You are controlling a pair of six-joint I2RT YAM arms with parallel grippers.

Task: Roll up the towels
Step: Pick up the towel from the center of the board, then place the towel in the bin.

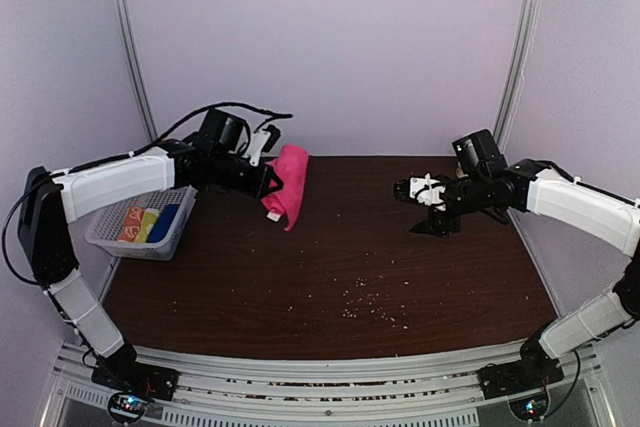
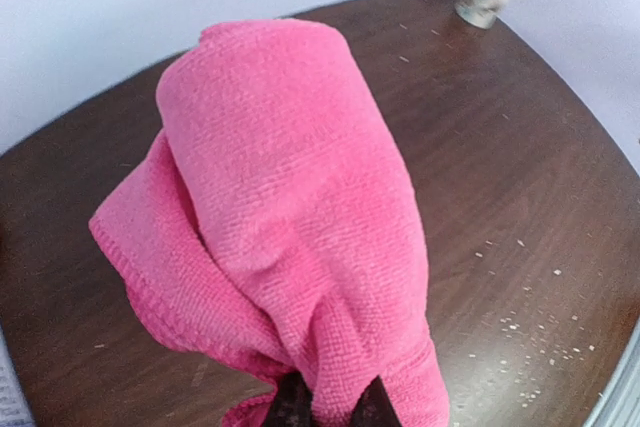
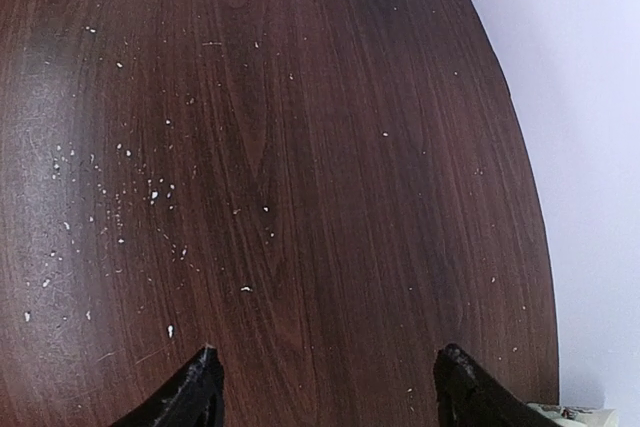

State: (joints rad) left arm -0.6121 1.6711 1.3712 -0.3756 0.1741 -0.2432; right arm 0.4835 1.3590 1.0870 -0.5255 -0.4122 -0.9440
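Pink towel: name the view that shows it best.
Left wrist: the pink towel fills the frame, folds and weave clear, held by the left gripper. Top external shows it small and distant. Right wrist catches only a sliver at the picture's top edge.

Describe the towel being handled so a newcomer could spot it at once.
Over the dark wooden table, look slightly left of centre, just right of the white basket. The pink towel hangs bunched from the shut left gripper. It alone is plain bright pink; the basket's contents are orange, green and blue.

Left tool (image 1: 274,183) pinched, right tool (image 3: 325,383) wide.
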